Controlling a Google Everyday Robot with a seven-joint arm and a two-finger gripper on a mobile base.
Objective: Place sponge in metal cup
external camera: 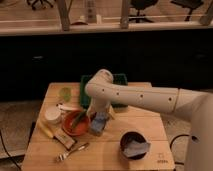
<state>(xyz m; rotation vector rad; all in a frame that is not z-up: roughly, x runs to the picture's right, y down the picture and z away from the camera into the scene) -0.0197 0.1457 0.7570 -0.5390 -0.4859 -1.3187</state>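
Observation:
A blue sponge [100,120] sits at the top of a grey metal cup [97,130], which stands on the wooden table [115,161] just right of a red bowl [75,124]. My gripper [101,114] points down directly over the sponge and cup, at the end of the white arm [145,97] that reaches in from the right. The arm hides part of the gripper and the contact with the sponge.
The red bowl holds a green item. A white cup [52,114] and a green cup [65,93] stand at the left. A green tray [120,79] lies behind the arm. A dark bowl with a blue cloth [134,145] is front right. A fork [71,151] and a yellow-handled tool [46,130] lie front left.

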